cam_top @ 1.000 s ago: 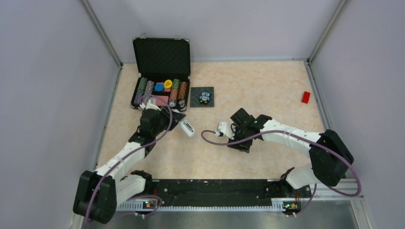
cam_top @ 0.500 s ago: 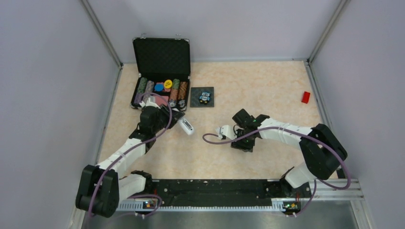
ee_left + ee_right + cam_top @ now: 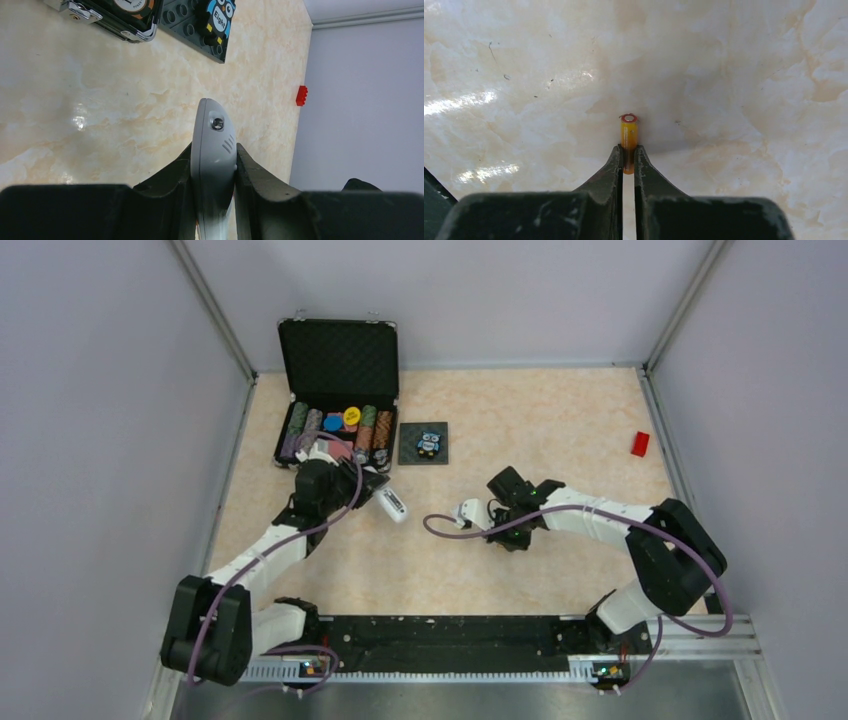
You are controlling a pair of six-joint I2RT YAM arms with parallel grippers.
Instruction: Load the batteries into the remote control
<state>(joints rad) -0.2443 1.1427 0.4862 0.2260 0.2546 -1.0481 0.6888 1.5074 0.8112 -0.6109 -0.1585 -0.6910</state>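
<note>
Grabbing step: first battery pickup by the look of it, actual loading not started yet
Grip, right tool: pinched narrow on the tail end of the small orange-copper cylinder battery, with most of the body poking out past the tips
Battery spot: right down at the pale marbled worktop, roughly mid-worktop; can't tell whether lifted clear or resting on it
Other battery: the dark one, not spotted in any view
Grip, left tool: clamped on the slim white plastic remote control, gripped across its long sides, nose sticking out ahead
Remote spot: just in front of the case, well apart from the right tool, probably held off the worktop
Battery bay: not visible from here, so no idea whether open
Next move, best guess: lift the battery, carry it left to the remote, line it up lengthwise with the bay; needs the remote turned bay-side up and held steady; tiny round thing held by one end, so easy to swivel or slip
Container: black hard case with foam-lined lid, open at the back left
Inside: rows of striped poker chips on edge, plus a few loose coloured ones on top
Non-task bits: dark square tile with owl picture just beside the case, small red block near the right wall
</note>
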